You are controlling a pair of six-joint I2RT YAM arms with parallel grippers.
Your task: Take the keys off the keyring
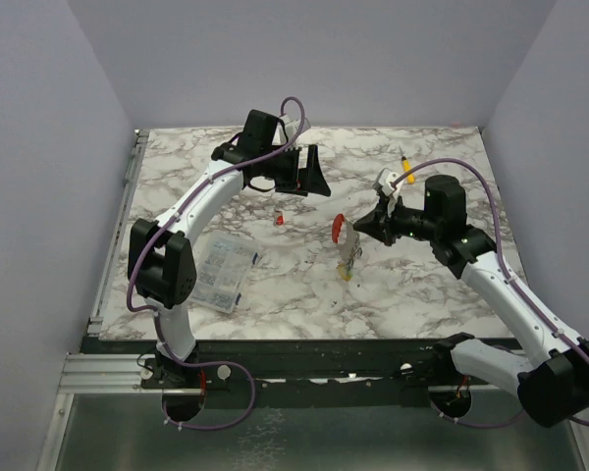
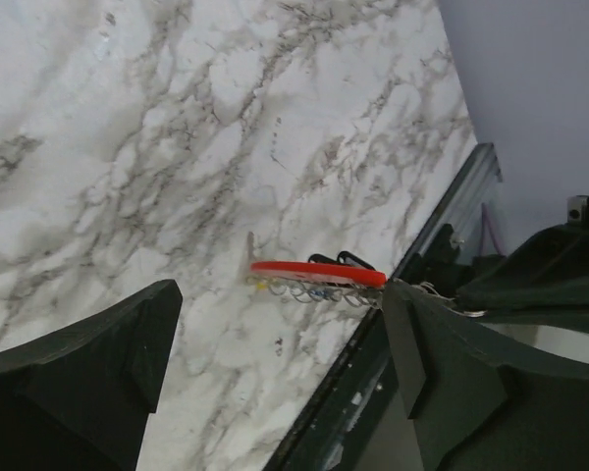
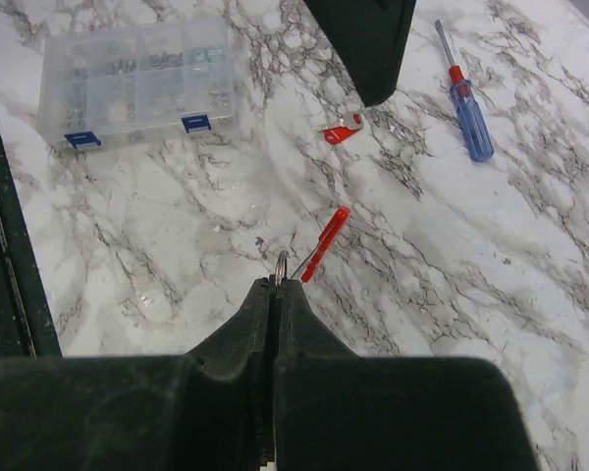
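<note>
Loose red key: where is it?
Top view: red key lies just below the left tool, left of the keyring the right tool grips.

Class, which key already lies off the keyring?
The red key, alone on the table; the other keys hang from the keyring, which the shut right gripper holds.

top: high, looking down | wrists: close, oblique | shared: keyring (image 1: 338,227), marble table (image 1: 275,289)
</note>
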